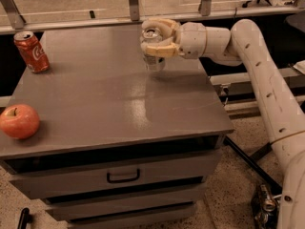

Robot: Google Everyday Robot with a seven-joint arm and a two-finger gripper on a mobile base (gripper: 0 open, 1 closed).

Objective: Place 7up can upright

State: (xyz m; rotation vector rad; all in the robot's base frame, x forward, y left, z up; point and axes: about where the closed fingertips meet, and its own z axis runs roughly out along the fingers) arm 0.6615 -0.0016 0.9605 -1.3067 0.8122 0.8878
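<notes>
2 cans and 1 apple share the bench (pixel 119 104). The 7up can (pixel 155 64) is upright near its back right, the gripper (pixel 152 39) jaws opening round its upper half. Red cola can (pixel 31 51) back left, apple (pixel 19 121) front left. 3 drawers (pixel 157 171), closed.

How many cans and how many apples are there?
Cans: 2 (red cola can, back left of the grey table; silvery-white aluminium 7up can, upright in the jaws of the cream gripper at the back right)
Apples: 1 (round red apple, front left)
Total: 3
</notes>
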